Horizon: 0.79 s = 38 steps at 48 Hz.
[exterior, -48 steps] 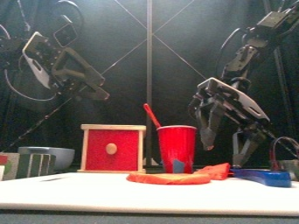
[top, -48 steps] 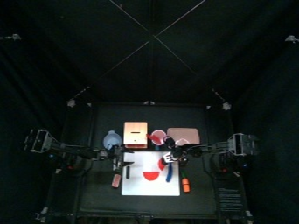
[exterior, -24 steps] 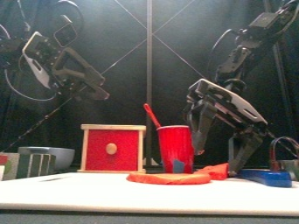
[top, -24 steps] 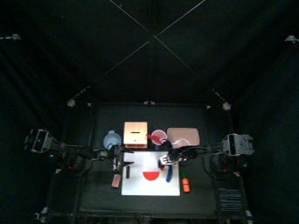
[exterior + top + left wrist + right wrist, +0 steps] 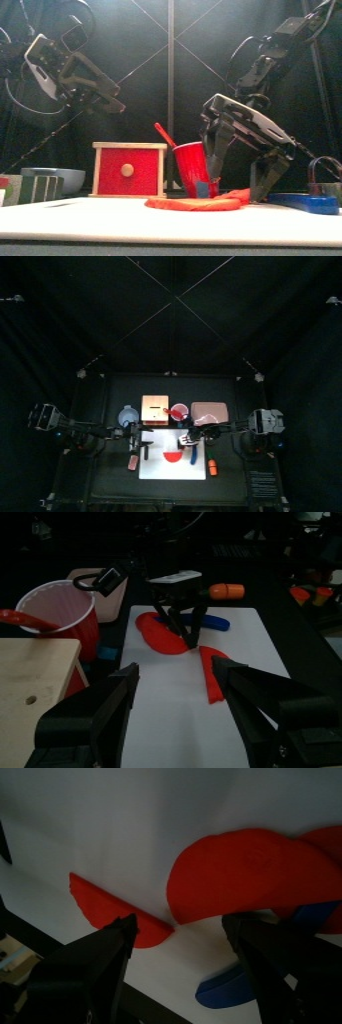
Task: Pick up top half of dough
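Two red dough pieces lie on the white mat; the top half of dough sits directly beneath the right tool, whose jaws are spread wide.

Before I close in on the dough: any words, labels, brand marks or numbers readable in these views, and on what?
None can be read.
Red-fronted wooden box: a plain pale dot, no lettering.
Red cup: no print visible.
Red dough and white mat: unmarked.
Small white tag beyond the cup: too blurred to tell.
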{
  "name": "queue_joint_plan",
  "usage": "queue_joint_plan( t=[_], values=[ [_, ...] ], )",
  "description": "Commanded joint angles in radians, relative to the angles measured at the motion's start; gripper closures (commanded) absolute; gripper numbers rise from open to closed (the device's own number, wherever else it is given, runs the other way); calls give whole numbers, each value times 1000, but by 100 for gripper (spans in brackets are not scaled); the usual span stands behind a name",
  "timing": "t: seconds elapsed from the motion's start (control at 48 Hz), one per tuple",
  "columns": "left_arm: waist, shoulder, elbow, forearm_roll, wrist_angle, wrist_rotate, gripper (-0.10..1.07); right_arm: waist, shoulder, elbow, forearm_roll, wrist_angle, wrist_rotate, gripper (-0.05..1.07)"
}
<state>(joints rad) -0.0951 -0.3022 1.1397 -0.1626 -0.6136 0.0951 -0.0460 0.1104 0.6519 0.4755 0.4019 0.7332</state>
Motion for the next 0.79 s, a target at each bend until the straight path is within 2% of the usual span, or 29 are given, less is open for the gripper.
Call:
queue_joint_plan(
  t=[0.0, 0.146, 0.333, 0.438, 0.688, 0.771],
  values=[
    [-3, 0, -28, -2, -6, 0, 5, 3, -18, -2, -18, -3, -5, 3],
    [-5, 0, -32, -2, -5, 2, 5, 17, -54, 6, -66, -25, -6, 3],
    [-5, 12, -35, -2, -5, 2, 5, 26, -71, -2, -224, -144, -6, 3],
    [-5, 29, -49, -2, -6, 3, 5, 38, -91, -5, -282, -149, -8, 3],
    [-5, 75, -67, -2, -6, 6, 5, 38, -250, 54, -336, -141, -9, 3],
    [-5, 77, -69, 0, -5, 6, 5, 8, -281, 91, -365, -123, -15, 3]
  ],
)
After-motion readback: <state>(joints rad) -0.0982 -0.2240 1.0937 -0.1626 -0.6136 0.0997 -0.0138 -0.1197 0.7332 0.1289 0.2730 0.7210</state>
